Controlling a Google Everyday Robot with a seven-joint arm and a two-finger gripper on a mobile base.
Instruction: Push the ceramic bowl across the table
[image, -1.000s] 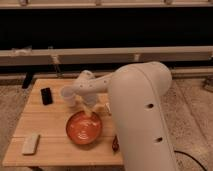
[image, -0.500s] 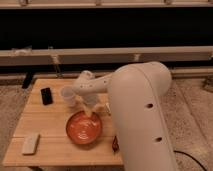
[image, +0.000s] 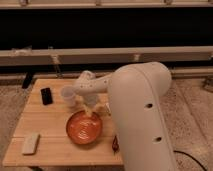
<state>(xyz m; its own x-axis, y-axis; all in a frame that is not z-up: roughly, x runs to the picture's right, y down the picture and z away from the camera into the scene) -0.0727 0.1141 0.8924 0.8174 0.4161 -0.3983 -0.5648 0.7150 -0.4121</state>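
The ceramic bowl is glossy orange-red and sits upright on the light wooden table, a little right of its middle and toward the near side. My gripper hangs low over the table just beyond the bowl's far rim, at the end of the white arm that reaches in from the right. Whether it touches the rim does not show. The bowl is empty.
A small white cup stands just left of the gripper. A black phone-like object lies at the far left, and a white flat object at the near left corner. My bulky white arm body hides the table's right side.
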